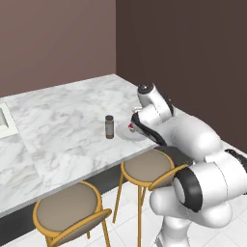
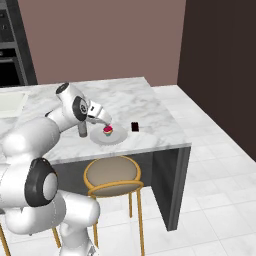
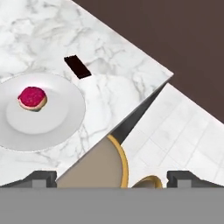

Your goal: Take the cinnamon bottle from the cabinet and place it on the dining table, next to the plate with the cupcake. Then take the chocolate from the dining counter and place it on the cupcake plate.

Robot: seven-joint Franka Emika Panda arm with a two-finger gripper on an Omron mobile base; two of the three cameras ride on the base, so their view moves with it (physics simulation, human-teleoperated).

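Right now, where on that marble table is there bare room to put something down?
The dining table lies bare from the cinnamon bottle across to the sink corner at its far end. The plate has free rim around the cupcake. It is crowded where bottle, plate and chocolate cluster near the table's corner.

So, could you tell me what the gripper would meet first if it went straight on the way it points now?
Probably the stool seat just off the dining table edge; the gripper is open, though depth is unclear.

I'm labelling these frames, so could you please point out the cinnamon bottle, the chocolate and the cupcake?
cinnamon bottle (image 1: 109, 127): left base view, middle of its brown body.
chocolate (image 3: 77, 67): hand view, centre of the black bar.
cupcake (image 3: 32, 97): hand view, its pink-red top.
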